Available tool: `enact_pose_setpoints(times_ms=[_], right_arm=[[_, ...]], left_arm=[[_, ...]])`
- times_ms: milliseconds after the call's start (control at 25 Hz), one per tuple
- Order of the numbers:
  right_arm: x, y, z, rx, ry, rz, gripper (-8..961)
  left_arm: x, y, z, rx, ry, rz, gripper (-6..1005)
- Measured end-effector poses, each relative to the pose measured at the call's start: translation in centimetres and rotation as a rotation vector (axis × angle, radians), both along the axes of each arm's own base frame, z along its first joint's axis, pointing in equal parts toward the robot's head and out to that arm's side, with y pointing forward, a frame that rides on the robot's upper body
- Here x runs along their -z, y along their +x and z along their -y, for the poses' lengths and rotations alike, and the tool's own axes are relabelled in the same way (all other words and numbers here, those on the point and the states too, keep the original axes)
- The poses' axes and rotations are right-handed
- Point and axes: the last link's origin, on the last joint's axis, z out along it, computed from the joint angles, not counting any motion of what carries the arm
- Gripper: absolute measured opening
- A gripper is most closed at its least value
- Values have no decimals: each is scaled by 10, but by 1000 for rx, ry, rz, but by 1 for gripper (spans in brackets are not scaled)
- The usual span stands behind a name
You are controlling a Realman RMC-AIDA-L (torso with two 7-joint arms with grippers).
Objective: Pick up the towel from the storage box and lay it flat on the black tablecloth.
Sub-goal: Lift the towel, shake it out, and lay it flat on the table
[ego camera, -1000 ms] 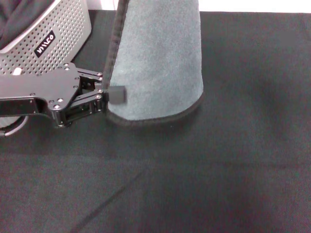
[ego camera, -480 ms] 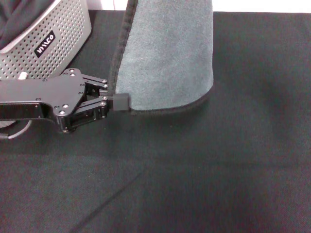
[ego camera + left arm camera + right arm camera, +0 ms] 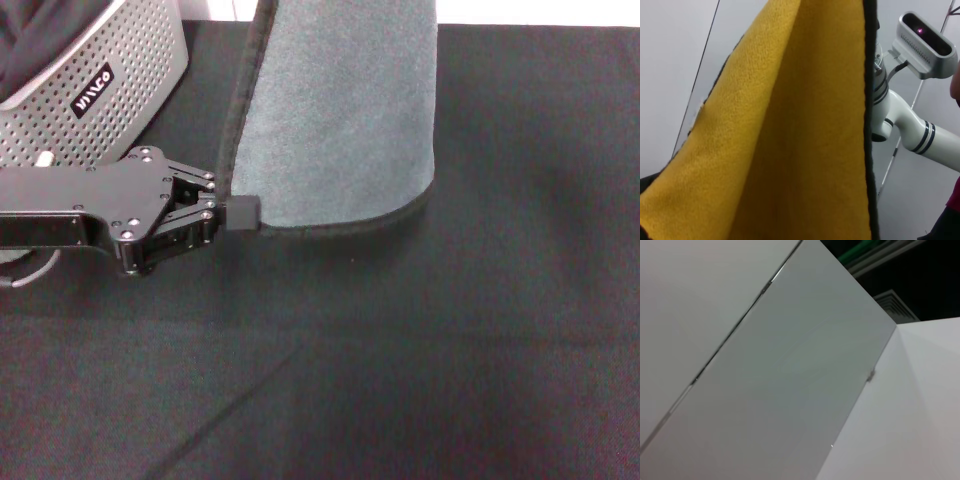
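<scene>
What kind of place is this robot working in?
Probably an indoor lab or test bench, not a home: a table covered by the black tablecloth, the perforated storage box at its far left corner, and bare white walls behind. The left gripper pinches the hanging towel.

Towel [image 3: 335,110] upper part cut off by the head view's top edge — whatever holds it up there is unseen. Storage box [image 3: 95,85] cropped at the corner; contents possibly dark fabric. Left gripper [image 3: 238,212] fingertip contact with the hem — visible.
</scene>
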Motion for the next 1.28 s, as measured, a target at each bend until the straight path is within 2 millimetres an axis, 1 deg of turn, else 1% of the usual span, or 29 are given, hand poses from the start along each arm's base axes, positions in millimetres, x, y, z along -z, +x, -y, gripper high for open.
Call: enact_pose_setpoints(times_ms=[120,200,320,360,480,640,760,880,920,1080,1280], right_arm=[[-1,8,0,25,-1,-1,13],[-2,17,2,52,-6,-1,13],[-3,32,5,107,-29,-5,13],[-3,35,6,121,-39,-6,13],[-6,53,8,200,-116,0,13],[-11,75,17,272,-246,28,13],[-18,91,29,306,-358,49,13],[-21,102,39,318,-414,64,13],[-22,108,45,326,-437,69,13],[-27,124,64,327,-511,90,13],[-37,143,94,279,-584,118,13]], left_arm=[[-2,-1,0,-5,1,0,64],[-9,-1,0,-1,16,12,55],[-28,-2,4,18,46,55,42],[-37,-3,5,21,62,70,38],[-59,-6,7,19,104,106,29],[-81,-7,12,25,143,127,29],[-88,-5,17,39,143,120,29],[-93,-2,22,52,128,102,29],[-93,-2,23,53,123,97,29],[-95,0,30,63,84,69,29],[-95,3,37,88,3,31,29]])
